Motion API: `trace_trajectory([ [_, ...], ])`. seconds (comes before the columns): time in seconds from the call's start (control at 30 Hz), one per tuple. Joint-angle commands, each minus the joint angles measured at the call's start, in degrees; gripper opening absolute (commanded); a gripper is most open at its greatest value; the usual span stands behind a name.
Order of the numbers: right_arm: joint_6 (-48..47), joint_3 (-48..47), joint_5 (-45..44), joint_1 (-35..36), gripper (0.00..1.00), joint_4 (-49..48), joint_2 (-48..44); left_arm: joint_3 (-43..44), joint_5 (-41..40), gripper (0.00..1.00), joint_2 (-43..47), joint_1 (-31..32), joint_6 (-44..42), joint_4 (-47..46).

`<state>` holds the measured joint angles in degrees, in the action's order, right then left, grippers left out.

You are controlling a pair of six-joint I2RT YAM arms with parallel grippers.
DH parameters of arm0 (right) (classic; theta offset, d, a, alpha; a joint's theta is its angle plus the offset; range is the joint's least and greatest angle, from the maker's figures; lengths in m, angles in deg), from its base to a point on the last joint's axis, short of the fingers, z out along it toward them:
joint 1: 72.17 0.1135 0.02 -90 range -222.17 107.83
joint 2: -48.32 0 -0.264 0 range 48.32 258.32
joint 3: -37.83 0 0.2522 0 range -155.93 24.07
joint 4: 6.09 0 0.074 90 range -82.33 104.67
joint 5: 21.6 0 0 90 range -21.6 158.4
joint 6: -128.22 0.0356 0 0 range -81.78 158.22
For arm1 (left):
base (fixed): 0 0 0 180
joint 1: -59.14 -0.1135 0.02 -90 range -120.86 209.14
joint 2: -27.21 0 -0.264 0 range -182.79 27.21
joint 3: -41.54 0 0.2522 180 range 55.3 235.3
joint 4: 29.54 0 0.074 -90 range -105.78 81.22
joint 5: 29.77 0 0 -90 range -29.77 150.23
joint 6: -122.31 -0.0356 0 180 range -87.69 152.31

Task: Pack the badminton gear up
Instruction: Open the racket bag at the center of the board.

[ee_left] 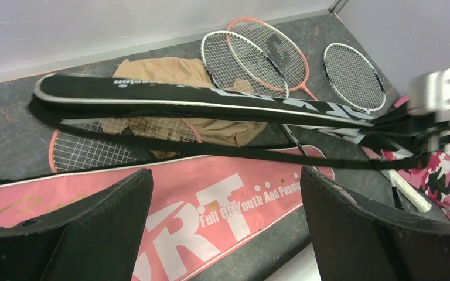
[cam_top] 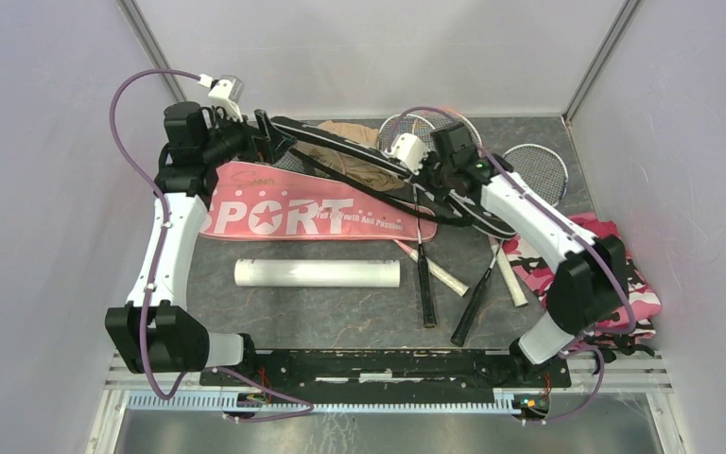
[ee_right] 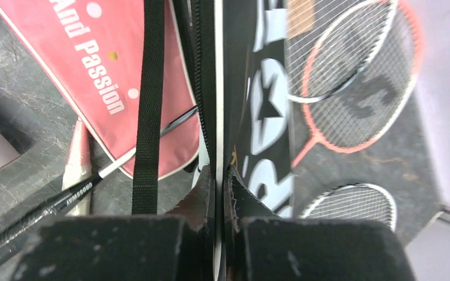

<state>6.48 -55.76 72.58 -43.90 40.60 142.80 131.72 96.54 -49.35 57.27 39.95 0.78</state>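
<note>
We saw a dark grey worktop (cam_top: 340, 317) walled in by pale panels. The pink cover (cam_top: 293, 213), printed "SPORT", lay flat across its middle left. The black cover (cam_top: 336, 144) stretched at a slant just beyond it, from the far left toward the right. Its black strap (ee_right: 149, 105) trailed over the pink cover.

A pink camouflage cloth (cam_top: 624, 284) lay bunched at the right edge. The long white tube (cam_top: 317, 273) rested on its side, near the pink cover and on the side toward the arms. A tan cloth (ee_left: 164, 70) lay crumpled under the black cover.

Several rackets lay loose. A white-framed one (cam_top: 539, 165) had its head in the far right corner, and an orange-framed one (ee_left: 269, 47) overlapped another white head beside it. Two dark handles (cam_top: 425, 284) pointed toward the arms, right of the tube.

The right hand (ee_right: 222, 175) had its fingers pressed together, pinching the black cover along its white-piped edge. The left hand (ee_left: 225, 175) stood with its fingers spread wide above the pink cover. The black cover lay ahead of its fingertips, not between them.
</note>
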Motion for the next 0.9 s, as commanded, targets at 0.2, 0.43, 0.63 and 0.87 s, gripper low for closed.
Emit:
trace_trajectory([
  [0.2, -18.9, -3.4, 9.3, -0.9, 0.00, 4.1, -16.7, 8.4, 10.3, 0.97, 4.8, 1.3, -11.7, 5.2],
  [0.43, -28.6, -3.8, 13.8, -0.7, 0.00, 8.0, -20.3, 19.5, 13.3, 0.93, 4.4, 8.4, -17.2, 20.1],
  [0.63, -38.3, -7.2, 22.2, -0.8, 0.00, 12.3, -19.9, 20.7, 11.4, 0.91, 2.8, 15.3, -21.7, 27.8],
  [0.87, -44.9, -16.8, 28.3, 0.7, 0.00, 22.6, -13.6, 18.6, 8.8, 0.92, 1.5, 24.7, -21.7, 30.1],
])
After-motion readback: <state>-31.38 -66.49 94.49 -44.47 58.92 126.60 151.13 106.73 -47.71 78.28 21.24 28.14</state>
